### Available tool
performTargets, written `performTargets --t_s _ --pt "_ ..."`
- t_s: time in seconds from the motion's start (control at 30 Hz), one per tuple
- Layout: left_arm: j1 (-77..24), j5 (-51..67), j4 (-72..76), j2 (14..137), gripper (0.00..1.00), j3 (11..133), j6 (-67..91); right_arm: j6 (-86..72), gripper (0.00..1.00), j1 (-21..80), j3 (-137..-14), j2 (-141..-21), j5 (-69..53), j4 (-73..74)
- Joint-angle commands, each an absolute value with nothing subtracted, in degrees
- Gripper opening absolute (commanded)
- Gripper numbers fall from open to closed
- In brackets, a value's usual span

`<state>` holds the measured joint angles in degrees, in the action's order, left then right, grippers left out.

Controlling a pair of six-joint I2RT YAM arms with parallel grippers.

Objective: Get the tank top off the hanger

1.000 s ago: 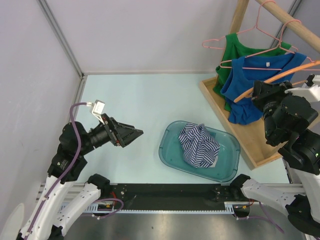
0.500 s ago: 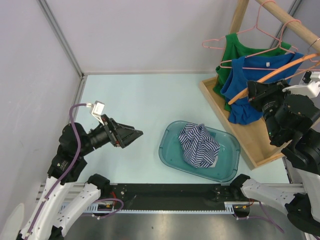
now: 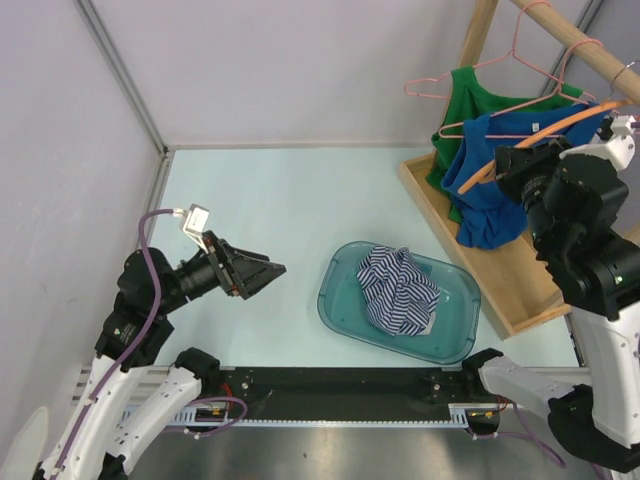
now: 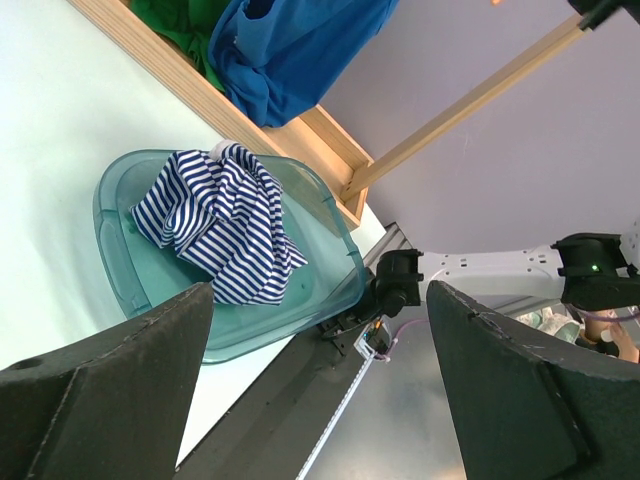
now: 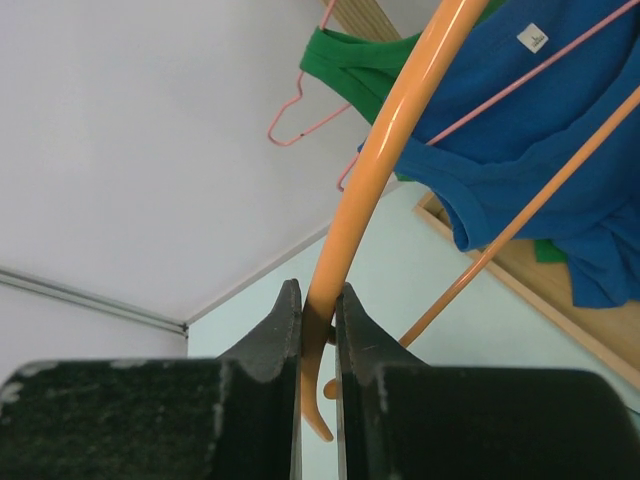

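Compared with the view one second earlier, the right gripper (image 3: 503, 160) stands slightly closer to the round wooden rail (image 3: 570, 40). The curved orange plastic hanger (image 3: 560, 125) it carries has moved with it, so that its far end now lies near the rail at the upper right. The left gripper (image 3: 275, 268) has not moved and hangs over the pale green table (image 3: 260, 190), its two fingers spread wide with nothing between them. The crumpled navy-and-white striped top (image 3: 398, 290) lies as before in the translucent teal plastic tray (image 3: 335, 300), at the near centre of the table.

The wrist view shows the right gripper nearly closed, its fingers pinching the lower arm of the orange hanger. The hanger's hooked tip sticks out just below them.

The blue cotton tank top (image 5: 540, 170) hangs beyond and to the right of this gripper. The orange hanger's arms cross in front of it, and a thin pink wire hanger (image 5: 575, 48) runs through its neck. In the overhead view this top hangs just beside the gripper, on the side towards the left arm. A green tank top (image 3: 465, 100) hangs behind it on another pink wire hanger (image 3: 428, 84).

The striped top lies well apart from the right gripper, lower and towards the left arm, and nearer the left gripper's open fingers.
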<state>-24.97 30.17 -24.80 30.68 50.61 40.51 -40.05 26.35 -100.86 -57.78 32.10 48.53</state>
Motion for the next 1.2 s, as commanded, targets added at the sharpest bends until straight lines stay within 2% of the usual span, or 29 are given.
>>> performTargets --t_s 0.0,0.17,0.4,0.8,0.93,1.17 --pt "-25.14 30.85 -24.61 30.15 0.93 50.89 40.35 -39.11 0.00 19.35 -102.13 -58.36 21.28 46.14" --pt "-25.14 30.50 -25.40 30.14 0.93 50.63 39.73 -41.22 0.00 8.20 -100.46 -58.89 6.46 44.74" --pt "-25.14 30.32 -26.02 30.23 0.93 51.15 39.11 -43.06 0.00 -3.16 -97.83 -57.49 -5.00 44.03" --pt "-25.14 31.02 -25.31 30.76 0.93 49.92 39.11 -44.03 0.00 -3.78 -91.23 -50.54 -0.71 47.46" --pt "-25.14 30.76 -25.31 30.85 0.93 49.92 38.76 -42.54 0.09 -3.78 -90.79 -49.48 1.75 49.48" --pt "-25.14 31.38 -24.96 31.55 0.93 49.40 38.50 -41.05 0.12 -3.78 -88.07 -48.34 0.79 49.75"
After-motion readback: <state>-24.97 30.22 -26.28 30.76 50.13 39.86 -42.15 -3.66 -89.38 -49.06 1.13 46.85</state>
